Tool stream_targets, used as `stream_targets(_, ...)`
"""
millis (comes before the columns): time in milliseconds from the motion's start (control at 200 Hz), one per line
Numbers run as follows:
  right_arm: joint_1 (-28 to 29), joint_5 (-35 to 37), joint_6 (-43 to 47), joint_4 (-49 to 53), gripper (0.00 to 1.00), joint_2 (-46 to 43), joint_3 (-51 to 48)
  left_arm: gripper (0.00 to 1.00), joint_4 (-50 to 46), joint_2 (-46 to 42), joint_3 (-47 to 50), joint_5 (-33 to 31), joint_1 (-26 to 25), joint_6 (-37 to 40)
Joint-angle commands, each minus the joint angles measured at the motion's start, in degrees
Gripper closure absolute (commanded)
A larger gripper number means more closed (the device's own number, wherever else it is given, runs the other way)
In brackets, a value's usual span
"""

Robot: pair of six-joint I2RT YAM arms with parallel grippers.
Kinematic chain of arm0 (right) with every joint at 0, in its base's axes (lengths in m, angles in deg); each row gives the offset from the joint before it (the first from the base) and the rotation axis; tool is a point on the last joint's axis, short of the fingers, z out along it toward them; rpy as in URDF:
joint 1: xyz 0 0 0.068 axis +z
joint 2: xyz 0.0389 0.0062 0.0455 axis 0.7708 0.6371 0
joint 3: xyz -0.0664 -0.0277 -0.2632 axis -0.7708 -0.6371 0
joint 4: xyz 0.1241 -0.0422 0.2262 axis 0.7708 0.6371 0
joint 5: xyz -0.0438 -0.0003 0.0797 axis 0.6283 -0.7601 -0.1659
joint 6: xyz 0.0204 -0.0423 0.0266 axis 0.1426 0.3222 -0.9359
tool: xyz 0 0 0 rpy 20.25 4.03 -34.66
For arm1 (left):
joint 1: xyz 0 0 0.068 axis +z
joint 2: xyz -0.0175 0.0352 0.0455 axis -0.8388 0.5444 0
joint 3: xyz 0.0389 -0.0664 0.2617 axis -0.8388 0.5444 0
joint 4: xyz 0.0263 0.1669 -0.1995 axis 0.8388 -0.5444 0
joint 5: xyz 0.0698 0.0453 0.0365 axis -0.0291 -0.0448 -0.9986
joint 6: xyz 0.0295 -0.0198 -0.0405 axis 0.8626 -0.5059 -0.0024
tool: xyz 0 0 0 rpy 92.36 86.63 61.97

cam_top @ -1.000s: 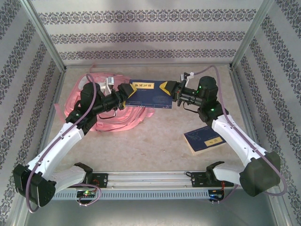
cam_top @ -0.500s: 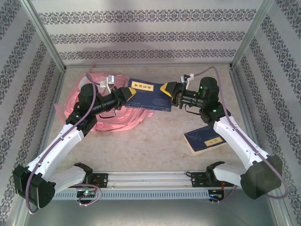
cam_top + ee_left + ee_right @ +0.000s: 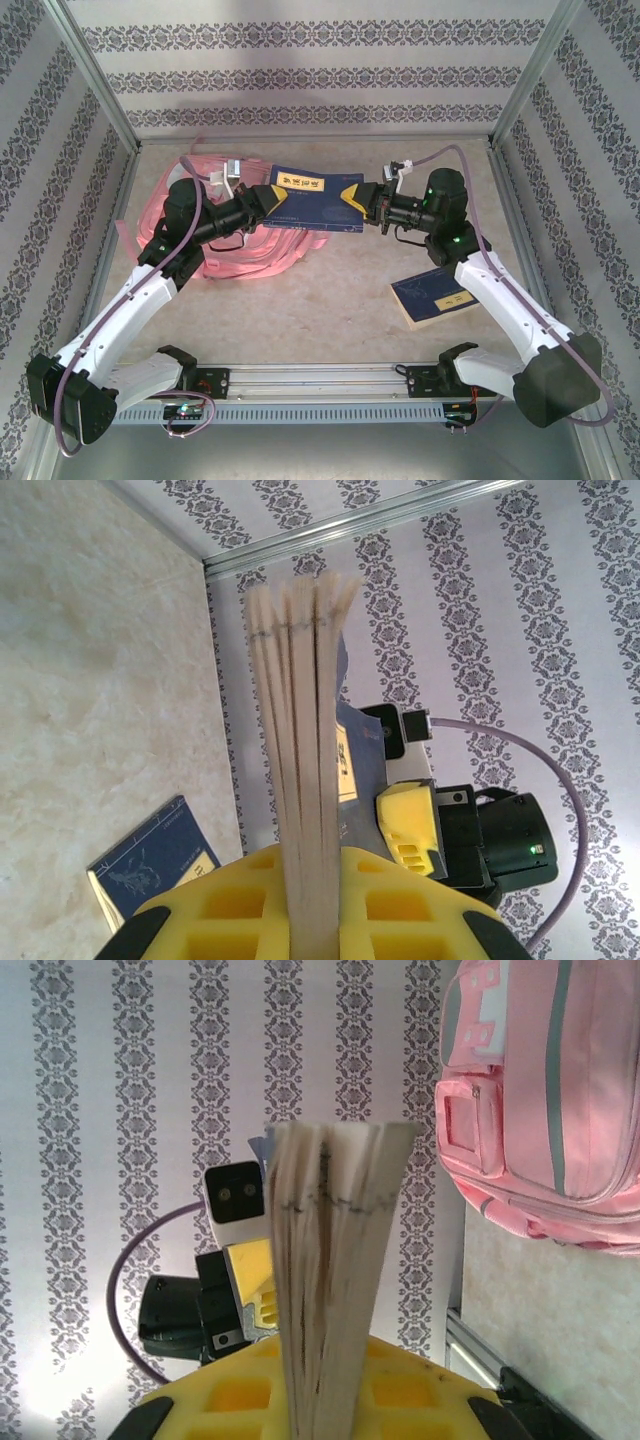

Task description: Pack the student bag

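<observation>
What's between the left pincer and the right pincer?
A dark blue book, clamped at opposite ends by the left pincer and the right pincer, in the top view.

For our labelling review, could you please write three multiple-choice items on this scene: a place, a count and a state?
1. Where on the table is the student bag? A) rear left B) front right C) front centre
2. How many blue books are there? A) one B) two C) four
3. What is the left pincer doing? A) open over the bag B) shut on a book C) shut on nothing
Answers: 1 A, the bag lies rear left; 2 B, the held book plus the loose book at the right; 3 B, pages sit clamped between its yellow fingers.
</observation>
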Motion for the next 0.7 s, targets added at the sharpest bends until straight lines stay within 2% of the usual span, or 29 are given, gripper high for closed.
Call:
stream_targets(0, -0.02, 0.03, 2.72, 0.27, 1.0, -0.71, 1.2, 0.89, -1.77, -0.03, -0.18, -0.69, 0.48, 3.58)
stream_targets(95, -2.58, 3.06, 8.32, 9.97, 1.0, -3.32, 1.38, 0.51, -15.01, 0.37, -3.52, -4.84, 1.92, 9.8)
stream_targets(140, -3.22, 4.94, 13.22, 18.47, 1.0, -3.89, 2.87, 0.4, -22.29, 1.07, -5.56, -7.64, 3.13, 13.07)
stream_targets(180, -3.22, 7.51, 18.54, 27.38, 1.0, -3.78, 4.84, 0.36, -27.12, 2.16, -7.25, -9.22, 4.1, 16.33)
stream_targets(220, -2.88, 9.97, 23.07, 34.55, 1.0, -3.47, 6.66, 0.33, -31.08, 3.54, -9.0, -10.77, 4.76, 19.88)
stream_targets(300, -2.78, 15.93, 27.87, 42.09, 1.0, -4.07, 8.43, 0.3, -38.8, 6.82, -13.21, -15.67, 5.58, 26.89)
stream_targets(395, -2.97, 25.14, 32.43, 49.39, 1.0, -5.03, 10.8, 0.29, -42.28, 12.12, -16.95, -17.4, 5.81, 34.08)
stream_targets(425, -3.23, 26.02, 33.9, 50.84, 1.0, -4.92, 11.34, 0.31, -42.83, 14.05, -18.19, -17.08, 5.84, 35.98)
stream_targets(515, -3.56, 25.71, 36.52, 53.02, 1.0, -3.28, 12.53, 0.33, -45.71, 20.38, -22.89, -18.76, 5.74, 39.71)
stream_targets(600, -3.52, 20.84, 35.27, 48.87, 1.0, -2.5, 10.93, 0.32, -48.28, 25.69, -27.18, -22.32, 5.73, 43.07)
stream_targets(695, -3.4, 20.23, 34.22, 47.66, 1.0, -2.46, 9.45, 0.32, -48.55, 31.07, -30.63, -23.64, 6.25, 47.04)
